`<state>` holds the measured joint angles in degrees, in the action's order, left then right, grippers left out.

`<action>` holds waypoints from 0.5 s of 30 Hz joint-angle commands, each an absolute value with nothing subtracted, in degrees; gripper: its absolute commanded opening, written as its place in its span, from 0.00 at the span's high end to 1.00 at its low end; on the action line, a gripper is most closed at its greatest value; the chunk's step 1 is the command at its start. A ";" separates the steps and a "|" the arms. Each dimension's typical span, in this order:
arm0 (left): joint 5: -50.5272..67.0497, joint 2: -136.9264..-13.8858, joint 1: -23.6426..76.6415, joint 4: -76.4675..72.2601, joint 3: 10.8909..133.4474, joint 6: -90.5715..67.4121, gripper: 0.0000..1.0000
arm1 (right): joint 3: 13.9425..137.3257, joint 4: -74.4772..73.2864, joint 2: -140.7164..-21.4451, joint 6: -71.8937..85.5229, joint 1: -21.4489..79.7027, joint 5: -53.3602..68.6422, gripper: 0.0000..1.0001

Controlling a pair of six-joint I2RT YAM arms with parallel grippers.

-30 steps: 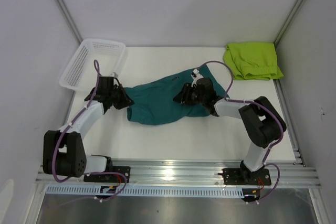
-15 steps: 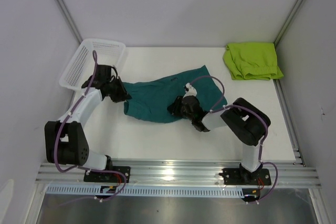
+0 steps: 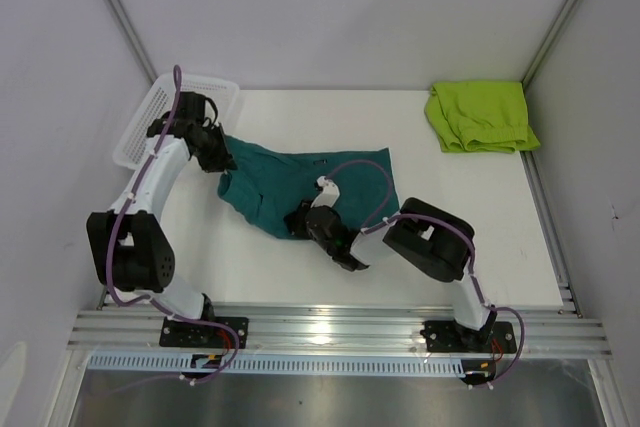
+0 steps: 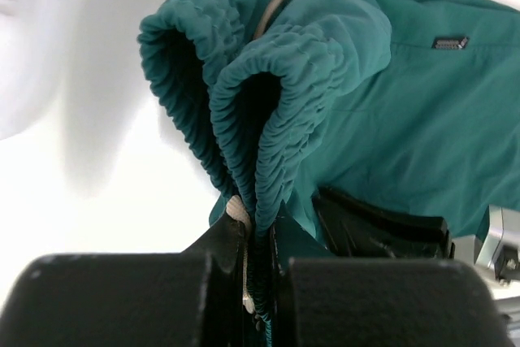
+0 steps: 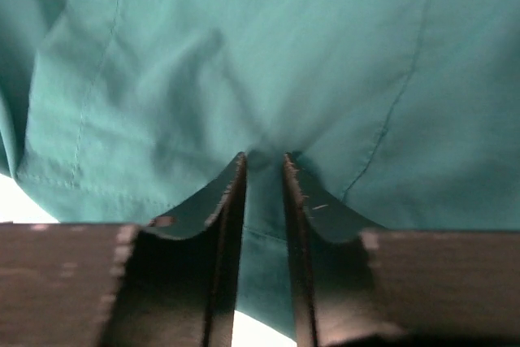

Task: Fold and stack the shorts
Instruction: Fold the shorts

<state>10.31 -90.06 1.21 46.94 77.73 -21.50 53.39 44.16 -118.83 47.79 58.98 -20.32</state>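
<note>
As we look down on the bench, teal shorts: spread centre-left, held at one end.
Left claw: clenched on their gathered waistband.
Right claw: slightly open on the fabric, holding nothing.
Green shorts: far right corner.

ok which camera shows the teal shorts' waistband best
Left wrist: the ruffled waistband fills the frame, pinched in the left tool. Top external shows only a small bunch; right wrist shows plain fabric, no waistband.

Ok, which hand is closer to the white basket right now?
Left. The left hand sits right beside the basket, clamping the waistband of the teal shorts. The right hand is well away from it, slightly open at the shorts' near edge.
</note>
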 commanded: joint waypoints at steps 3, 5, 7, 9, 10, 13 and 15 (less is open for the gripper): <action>4.23 -91.23 0.27 53.43 85.77 -16.18 1.00 | 55.89 38.42 -117.00 43.96 59.68 -20.83 0.63; 3.61 -92.28 0.18 54.31 87.44 -15.38 1.00 | 56.60 37.36 -115.15 42.72 58.63 -19.08 0.58; 3.34 -93.51 0.18 55.54 89.11 -14.33 1.00 | 56.51 36.22 -111.99 41.49 57.57 -16.80 0.53; 2.73 -94.39 0.18 56.51 90.17 -13.63 1.00 | 56.51 33.33 -109.44 40.87 56.17 -15.91 0.48; 2.38 -94.66 0.18 57.21 90.44 -13.54 1.00 | 56.25 32.96 -108.03 40.61 55.38 -15.04 0.47; 2.02 -94.75 0.18 56.87 90.26 -13.01 1.00 | 55.64 28.83 -103.02 40.25 51.95 -11.00 0.45; 1.85 -94.66 0.18 56.78 90.09 -12.92 1.00 | 54.33 25.69 -99.24 40.34 49.93 -8.18 0.44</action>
<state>3.36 -95.09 0.84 55.96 87.74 -14.94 55.22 30.48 -105.71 42.13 52.69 -11.86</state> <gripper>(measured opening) 0.058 0.552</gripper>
